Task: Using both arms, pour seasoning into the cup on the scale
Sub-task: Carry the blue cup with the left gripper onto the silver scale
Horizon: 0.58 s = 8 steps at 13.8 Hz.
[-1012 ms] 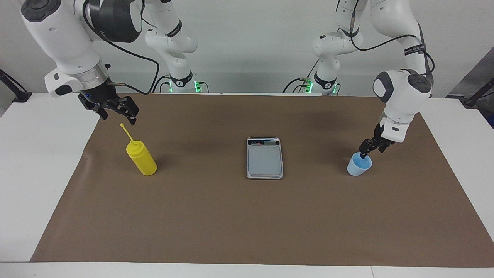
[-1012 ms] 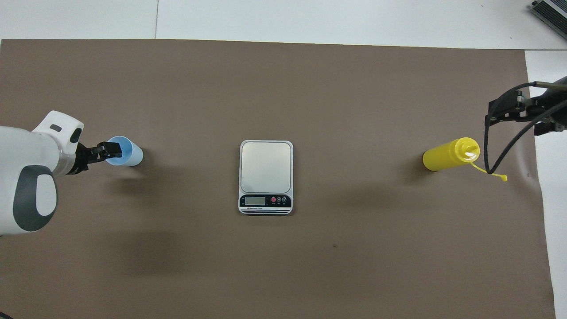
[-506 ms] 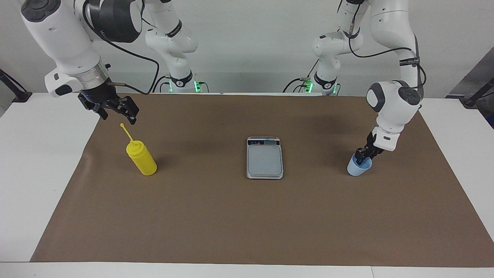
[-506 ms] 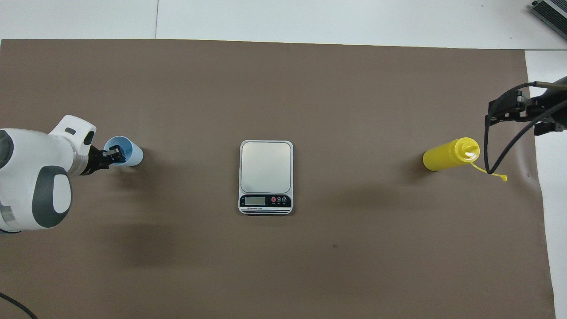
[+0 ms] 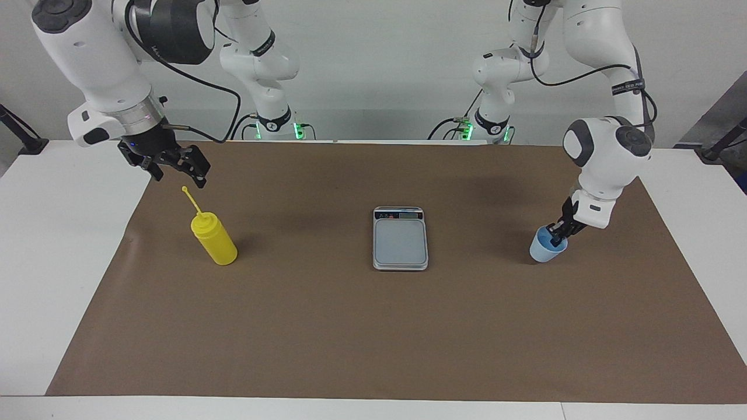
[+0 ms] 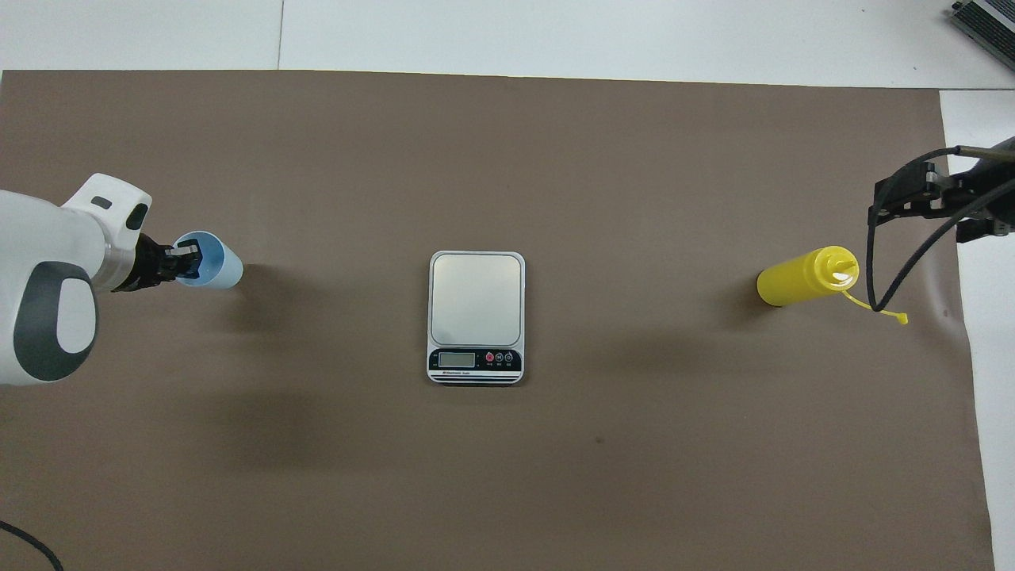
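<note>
The pale blue cup is at the left arm's end of the brown mat, tilted, its base at or just above the mat. My left gripper is shut on its rim, one finger inside the cup. The silver-grey scale lies at the mat's middle with a bare plate. The yellow seasoning bottle stands at the right arm's end, its tethered cap hanging off. My right gripper hangs open over the mat's edge beside the bottle, apart from it.
The brown mat covers most of the white table. A black cable loops out from the right wrist, well above the bottle. Bare mat separates the cup, the scale and the bottle.
My left gripper closed on the cup's rim, then shifted with the cup a little toward the left arm's end of the table. The right arm has not moved.
</note>
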### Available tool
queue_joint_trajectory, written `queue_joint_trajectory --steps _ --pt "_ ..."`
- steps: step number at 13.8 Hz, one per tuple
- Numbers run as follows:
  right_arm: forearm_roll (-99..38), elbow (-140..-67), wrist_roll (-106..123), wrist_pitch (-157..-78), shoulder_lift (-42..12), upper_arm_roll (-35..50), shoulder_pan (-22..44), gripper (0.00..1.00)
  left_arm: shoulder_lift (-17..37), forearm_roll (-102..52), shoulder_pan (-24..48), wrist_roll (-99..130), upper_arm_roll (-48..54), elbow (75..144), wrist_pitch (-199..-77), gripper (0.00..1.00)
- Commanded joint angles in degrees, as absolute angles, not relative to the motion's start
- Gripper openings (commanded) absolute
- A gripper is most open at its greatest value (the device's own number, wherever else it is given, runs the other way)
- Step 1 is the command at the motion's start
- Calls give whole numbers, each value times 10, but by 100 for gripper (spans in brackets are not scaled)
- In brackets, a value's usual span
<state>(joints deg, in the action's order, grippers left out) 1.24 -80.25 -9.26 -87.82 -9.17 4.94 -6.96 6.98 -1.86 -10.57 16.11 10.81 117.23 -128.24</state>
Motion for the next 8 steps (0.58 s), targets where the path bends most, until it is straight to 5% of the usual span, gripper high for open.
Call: queue_joint_trajectory --steps 1,8 --pt "3 -802 -82 -870 -88 53 -76 100 72 -26 -82 185 108 1110 -1201 0" --pt "3 -802 -82 -870 -88 54 -76 100 82 -29 83 370 108 1055 -1206 0"
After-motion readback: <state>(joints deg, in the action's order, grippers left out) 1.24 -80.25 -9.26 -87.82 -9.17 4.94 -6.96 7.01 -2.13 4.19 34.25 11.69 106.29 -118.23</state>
